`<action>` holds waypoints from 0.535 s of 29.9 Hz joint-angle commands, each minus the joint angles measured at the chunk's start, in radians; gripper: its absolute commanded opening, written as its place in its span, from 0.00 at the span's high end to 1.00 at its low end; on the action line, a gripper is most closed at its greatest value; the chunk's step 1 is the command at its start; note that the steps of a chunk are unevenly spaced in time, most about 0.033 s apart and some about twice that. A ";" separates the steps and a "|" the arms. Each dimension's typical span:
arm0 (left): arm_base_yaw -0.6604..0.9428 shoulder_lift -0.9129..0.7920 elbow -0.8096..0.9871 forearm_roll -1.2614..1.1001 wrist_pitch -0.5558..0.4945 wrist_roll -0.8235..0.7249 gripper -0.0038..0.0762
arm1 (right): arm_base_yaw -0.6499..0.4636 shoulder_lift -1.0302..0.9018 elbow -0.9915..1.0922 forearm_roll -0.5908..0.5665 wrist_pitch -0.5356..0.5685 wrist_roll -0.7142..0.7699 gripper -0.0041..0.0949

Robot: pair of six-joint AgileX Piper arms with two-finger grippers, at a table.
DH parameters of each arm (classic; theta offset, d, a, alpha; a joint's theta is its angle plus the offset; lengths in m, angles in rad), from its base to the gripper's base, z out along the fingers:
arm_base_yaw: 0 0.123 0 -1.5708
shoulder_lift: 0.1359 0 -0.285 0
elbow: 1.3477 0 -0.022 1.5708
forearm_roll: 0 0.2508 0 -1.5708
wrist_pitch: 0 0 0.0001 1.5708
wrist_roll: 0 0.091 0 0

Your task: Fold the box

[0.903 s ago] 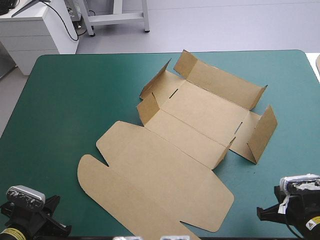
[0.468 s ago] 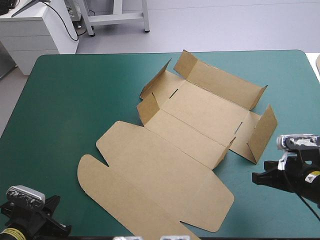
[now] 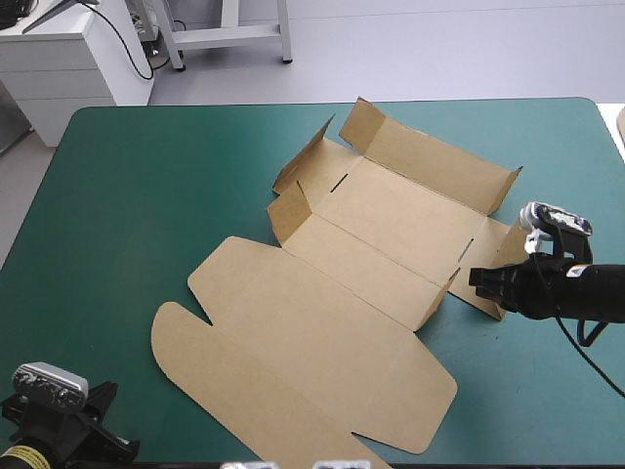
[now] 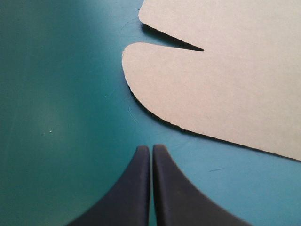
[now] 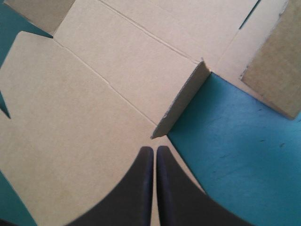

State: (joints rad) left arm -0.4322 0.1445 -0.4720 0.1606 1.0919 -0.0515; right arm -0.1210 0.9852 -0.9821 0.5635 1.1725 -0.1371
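The brown box [image 3: 381, 220] lies mid-table as a cut sheet. Its far wall and side flaps are raised, and its lid [image 3: 293, 352] lies flat toward the front edge. My right gripper [image 3: 476, 280] is shut and empty, close beside the raised right side flap [image 3: 516, 256]. In the right wrist view its tips [image 5: 154, 149] hover over the board just short of a small upright corner flap [image 5: 181, 101]. My left gripper [image 4: 151, 148] is shut and empty over the teal-green cover at the front left corner. The lid's rounded tab [image 4: 197, 89] lies just ahead of it.
Bare teal-green cover [image 3: 146, 195] stretches left of the box to the table's left edge. A narrower strip [image 3: 576, 166] runs along the right edge. The lid's front corner reaches nearly to the table's front edge [image 3: 420, 451].
My right arm has swung from the front right corner up and inward to the box's right side flap. The left arm and the box have not moved.
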 commanded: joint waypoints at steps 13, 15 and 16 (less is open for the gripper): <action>-0.005 0.018 -0.023 0.004 -0.057 -0.007 0.96 | 0.005 0.260 -0.032 0.124 -0.047 0.175 0.63; -0.005 0.018 -0.023 0.004 -0.057 -0.007 0.96 | 0.021 0.292 -0.032 0.124 -0.050 0.195 0.62; -0.005 0.018 -0.023 0.004 -0.057 -0.007 0.96 | 0.035 0.305 -0.032 0.124 -0.056 0.195 0.62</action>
State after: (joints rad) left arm -0.4322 0.1445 -0.4720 0.1606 1.0919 -0.0515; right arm -0.1093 1.2739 -0.9839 0.6433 1.1360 0.0416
